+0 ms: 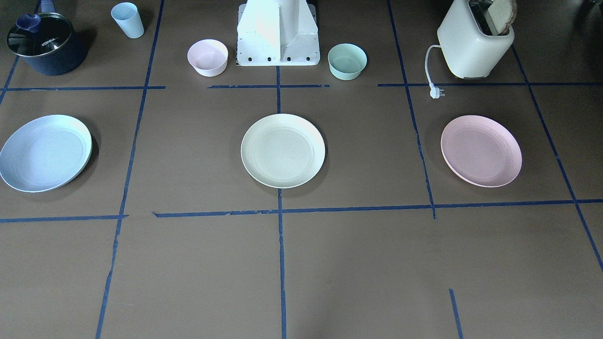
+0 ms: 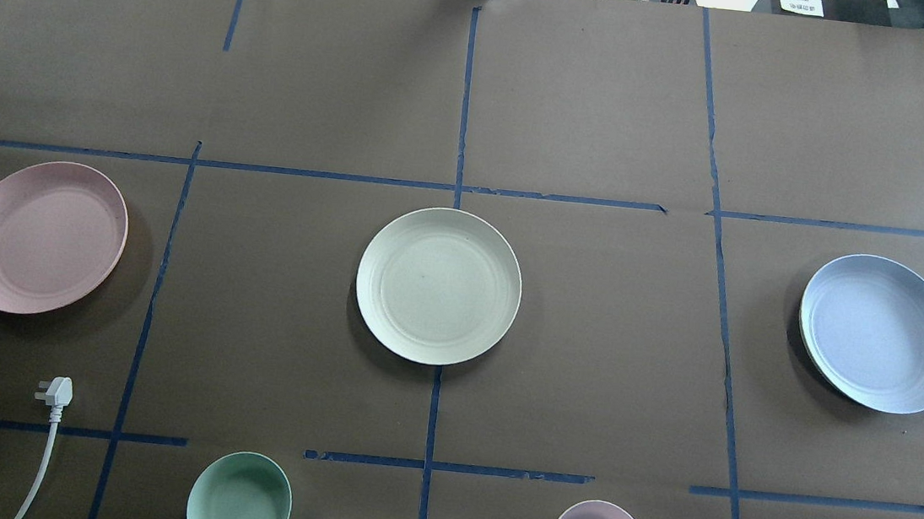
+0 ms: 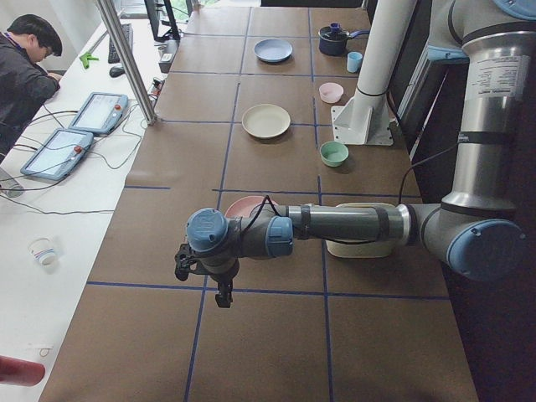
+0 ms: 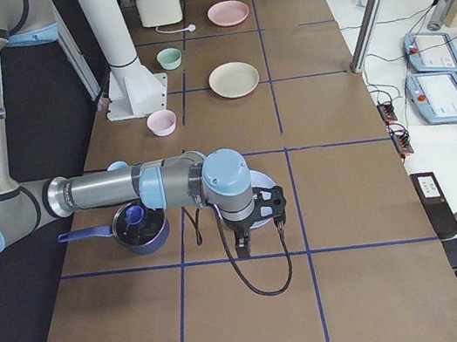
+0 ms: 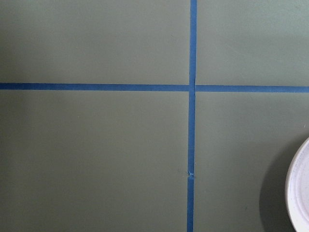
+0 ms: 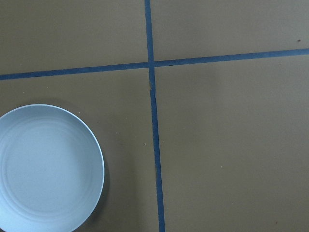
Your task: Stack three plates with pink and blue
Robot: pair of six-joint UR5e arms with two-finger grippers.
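Observation:
Three plates lie apart in a row on the brown table. The pink plate point(image 1: 481, 150) point(image 2: 42, 236) is on my left side, the cream plate point(image 1: 282, 150) point(image 2: 438, 285) in the middle, and the blue plate point(image 1: 44, 153) point(image 2: 880, 332) on my right side. My left gripper point(image 3: 202, 280) hangs above the table beside the pink plate point(image 5: 300, 193). It shows only in the exterior left view, so I cannot tell whether it is open. My right gripper point(image 4: 257, 230) hangs by the blue plate point(image 6: 48, 166). It shows only in the exterior right view, so I cannot tell its state either.
Near the robot base point(image 1: 278, 37) stand a pink bowl point(image 1: 207, 57) and a green bowl point(image 1: 347, 60). A white toaster point(image 1: 475, 42) with its loose plug point(image 1: 436, 92) is at my left. A dark pot point(image 1: 44, 44) and a pale blue cup point(image 1: 127, 20) are at my right.

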